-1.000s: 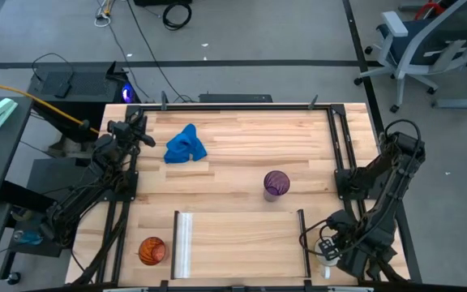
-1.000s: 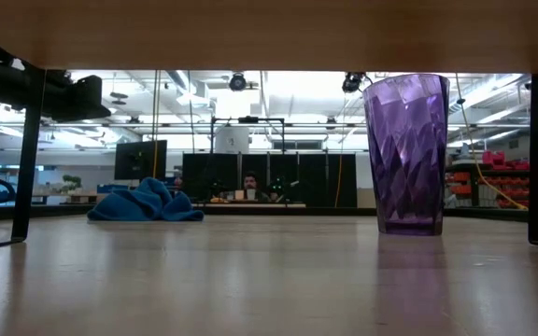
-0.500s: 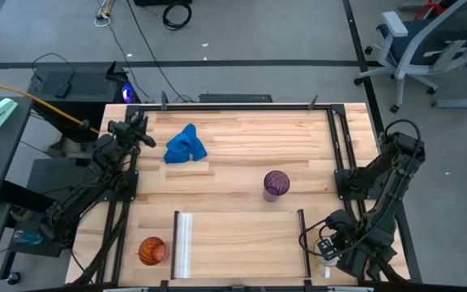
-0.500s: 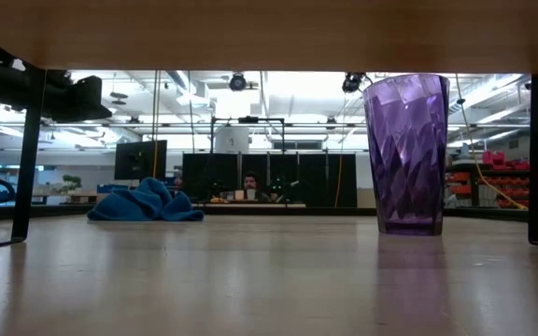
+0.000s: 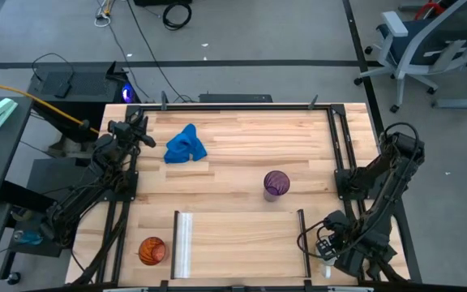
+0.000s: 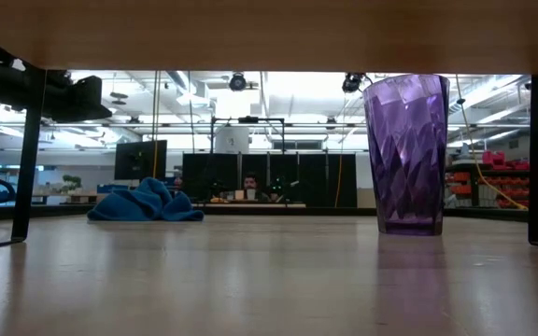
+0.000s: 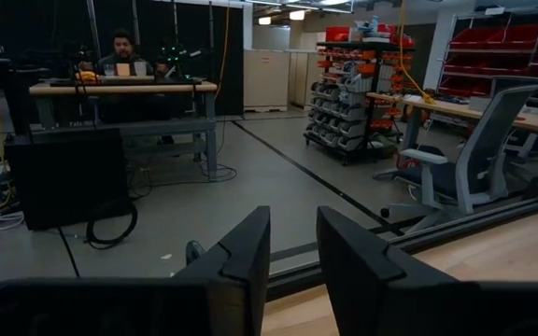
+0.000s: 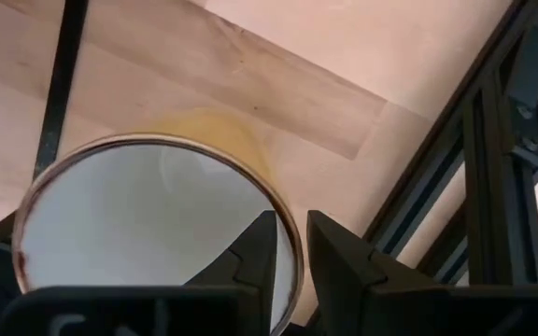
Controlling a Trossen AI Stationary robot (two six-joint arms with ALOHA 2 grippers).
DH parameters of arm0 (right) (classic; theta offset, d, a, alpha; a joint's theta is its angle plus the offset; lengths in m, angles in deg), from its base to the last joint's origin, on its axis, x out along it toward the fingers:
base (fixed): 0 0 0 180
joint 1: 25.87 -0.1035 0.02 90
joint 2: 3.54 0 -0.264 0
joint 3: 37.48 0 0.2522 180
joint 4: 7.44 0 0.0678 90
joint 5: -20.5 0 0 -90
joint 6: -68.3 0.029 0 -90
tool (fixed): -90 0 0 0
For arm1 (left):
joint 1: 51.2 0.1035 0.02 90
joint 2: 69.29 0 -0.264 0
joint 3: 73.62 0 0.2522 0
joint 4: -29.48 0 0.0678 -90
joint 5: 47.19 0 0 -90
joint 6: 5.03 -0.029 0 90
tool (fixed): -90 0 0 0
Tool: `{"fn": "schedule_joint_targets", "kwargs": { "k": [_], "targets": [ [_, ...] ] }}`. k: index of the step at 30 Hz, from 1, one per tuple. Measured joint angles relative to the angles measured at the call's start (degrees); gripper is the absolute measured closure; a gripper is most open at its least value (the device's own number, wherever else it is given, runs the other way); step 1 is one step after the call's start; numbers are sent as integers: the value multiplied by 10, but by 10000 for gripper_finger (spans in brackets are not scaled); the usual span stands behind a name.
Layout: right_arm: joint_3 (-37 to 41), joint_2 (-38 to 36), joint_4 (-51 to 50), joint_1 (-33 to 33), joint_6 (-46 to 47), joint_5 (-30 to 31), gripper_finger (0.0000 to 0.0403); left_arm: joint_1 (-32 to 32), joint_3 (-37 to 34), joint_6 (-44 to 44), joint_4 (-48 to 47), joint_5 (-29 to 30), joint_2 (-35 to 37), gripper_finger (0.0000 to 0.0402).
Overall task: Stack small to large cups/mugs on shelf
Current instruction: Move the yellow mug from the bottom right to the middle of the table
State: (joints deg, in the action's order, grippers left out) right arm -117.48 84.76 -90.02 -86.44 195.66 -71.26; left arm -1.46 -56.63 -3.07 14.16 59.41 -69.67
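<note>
The white mug [image 5: 328, 259] is at the table's near right corner, outside the dark rail [image 5: 302, 242] of the light-wood shelf [image 5: 242, 239]. My right gripper [image 5: 327, 248] is part open around the mug's rim. The purple tumbler [image 5: 276, 184] stands upright on the table beyond the shelf and also shows in the low view [image 6: 406, 154]. The orange cup [image 5: 152, 251] stands at the near left, outside the silver rail [image 5: 184, 243]. My left gripper [image 5: 142, 130] is at the far left edge, empty, its fingers close together. My right gripper straddles the white mug's rim [image 8: 293, 245], one finger [image 8: 255, 252] inside the mug and one [image 8: 336, 257] outside. The fingers come from above, pointing down. The mug's mouth faces up; I cannot tell whether its base is on the table.
A crumpled blue cloth [image 5: 186, 144] lies at the far left of the table and shows in the low view [image 6: 146, 203]. Dark frame rails [image 5: 340, 146] run along the table's right side, close to my right arm. A person sits at a desk in the room beyond [image 7: 122, 51].
</note>
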Motion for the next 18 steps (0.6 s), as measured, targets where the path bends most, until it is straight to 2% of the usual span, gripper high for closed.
{"fn": "schedule_joint_targets", "kwargs": {
  "k": [18],
  "targets": [
    [1, 0, 1, 1, -5, 3, 334, 0, 0, 0, 0, 0, 0, 299]
  ]
}}
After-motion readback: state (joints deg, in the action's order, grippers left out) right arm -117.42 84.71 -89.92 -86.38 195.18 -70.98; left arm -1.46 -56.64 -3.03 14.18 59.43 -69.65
